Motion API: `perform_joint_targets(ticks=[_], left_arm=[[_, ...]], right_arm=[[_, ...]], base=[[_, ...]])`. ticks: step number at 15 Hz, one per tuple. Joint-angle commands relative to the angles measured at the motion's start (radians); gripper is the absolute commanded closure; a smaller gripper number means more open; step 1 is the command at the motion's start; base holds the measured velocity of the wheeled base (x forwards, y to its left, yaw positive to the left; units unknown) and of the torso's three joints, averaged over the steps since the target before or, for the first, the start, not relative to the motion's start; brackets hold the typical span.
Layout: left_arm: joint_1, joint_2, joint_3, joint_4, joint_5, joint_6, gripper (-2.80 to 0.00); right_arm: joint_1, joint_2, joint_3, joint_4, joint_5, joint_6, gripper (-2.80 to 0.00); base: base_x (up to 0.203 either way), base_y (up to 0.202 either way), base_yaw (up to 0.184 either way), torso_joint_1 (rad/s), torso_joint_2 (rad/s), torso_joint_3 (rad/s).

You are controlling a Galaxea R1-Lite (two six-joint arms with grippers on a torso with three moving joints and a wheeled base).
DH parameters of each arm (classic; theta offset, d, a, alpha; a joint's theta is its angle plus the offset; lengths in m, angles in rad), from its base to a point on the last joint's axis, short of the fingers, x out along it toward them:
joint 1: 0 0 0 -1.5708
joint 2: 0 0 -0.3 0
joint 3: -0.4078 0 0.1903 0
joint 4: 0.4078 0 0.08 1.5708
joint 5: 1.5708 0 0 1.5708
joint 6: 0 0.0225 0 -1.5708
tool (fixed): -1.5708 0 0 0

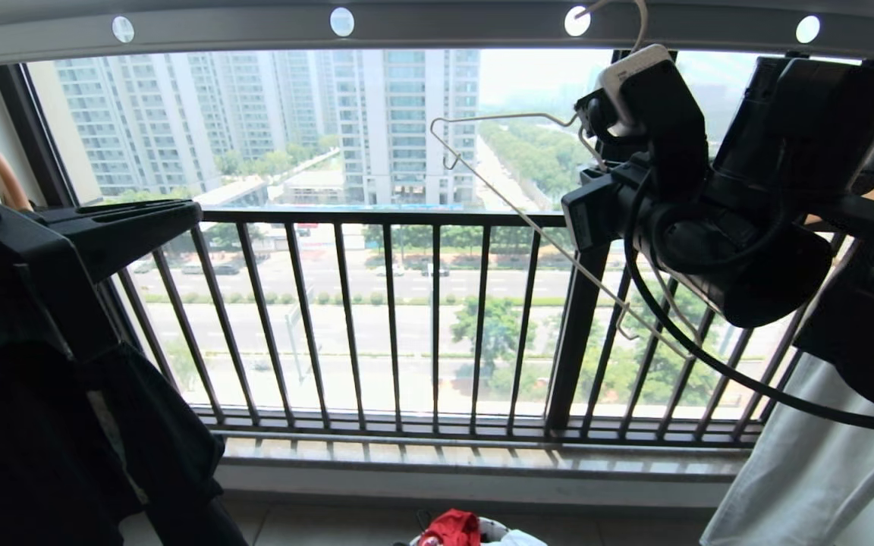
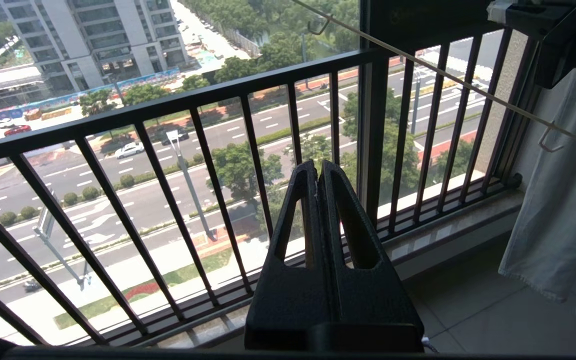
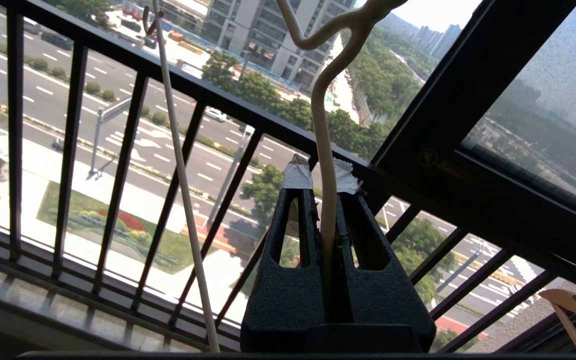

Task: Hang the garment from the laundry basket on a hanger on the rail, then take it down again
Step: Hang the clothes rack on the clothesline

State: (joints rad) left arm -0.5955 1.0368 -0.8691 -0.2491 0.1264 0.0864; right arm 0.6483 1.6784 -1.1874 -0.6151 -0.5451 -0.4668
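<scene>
hanger [image 3: 320, 165] (thin cream wire, twisted neck) pinched by right gripper [image 3: 322, 182].

Black textured hands [image 3: 323, 185] (right's tips white-taped); black cable [image 1: 718, 364].

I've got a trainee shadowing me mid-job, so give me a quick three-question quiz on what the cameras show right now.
1. True or false: the right end effector is shut on the hanger.
2. Where is the red garment? A) draped on the hanger B) in the laundry basket on the floor C) over the window railing
3. Fill in: the left end effector is shut and holds ____.

Key: 1 true; 2 B; 3 nothing.
</scene>
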Motion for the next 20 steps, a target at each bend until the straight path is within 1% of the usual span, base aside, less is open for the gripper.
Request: perform_joint_targets(ticks=[1,5,8,14,20], left_arm=[[0.0,-0.009,-0.002,-0.002,0.001,0.0,0.0],[0.0,-0.016,-0.004,-0.002,0.002,0.001,0.0],[0.0,-0.021,-0.005,-0.002,0.002,0.001,0.0],[0.0,-0.027,-0.005,-0.002,0.002,0.001,0.0],[0.0,-0.029,-0.005,-0.002,0.001,0.001,0.0]], right_arm=[[-0.002,0.018,-0.009,-0.002,-0.008,-0.012,0.0],[-0.001,0.033,-0.014,0.004,-0.02,-0.047,0.0],[0.001,0.031,-0.046,0.079,-0.029,-0.056,0.0],[0.002,0.029,-0.169,0.262,-0.036,-0.086,0.0],[0.007,0.023,-0.176,0.326,-0.038,-0.092,0.0]], base=[[0.0,0.0,0.0,0.0,0.0,0.0],[0.0,0.0,0.0,0.0,0.0,0.0],[0.0,0.0,0.0,0.0,0.0,0.0],[0.0,0.0,0.0,0.0,0.0,0.0],[0.0,0.0,0.0,0.0,0.0,0.0]])
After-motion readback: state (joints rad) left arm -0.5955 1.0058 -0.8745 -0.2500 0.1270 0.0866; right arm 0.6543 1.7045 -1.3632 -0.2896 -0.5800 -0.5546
